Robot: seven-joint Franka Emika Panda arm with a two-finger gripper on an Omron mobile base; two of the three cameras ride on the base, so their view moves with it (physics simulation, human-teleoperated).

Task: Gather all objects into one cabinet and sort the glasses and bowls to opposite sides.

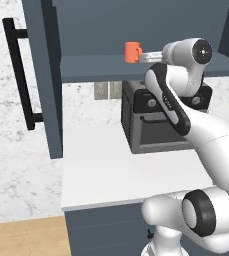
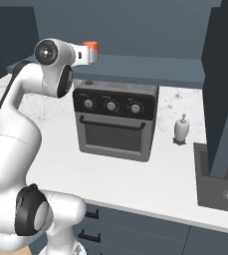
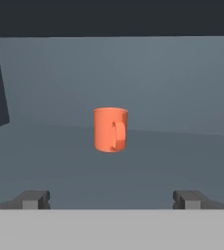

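The end effector stood wide and empty, aimed level at the upright orange mug on the cabinet shelf, apparently lined up for a sideways grasp.

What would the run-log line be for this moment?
gripper: open, empty | orange mug: upright on cabinet shelf, ahead of fingertips | cabinet door: open

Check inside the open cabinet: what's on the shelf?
One orange mug stands upright on the cabinet shelf, with the open gripper short of it. The arm and the door hide parts of the shelf, so other items can't be ruled out.
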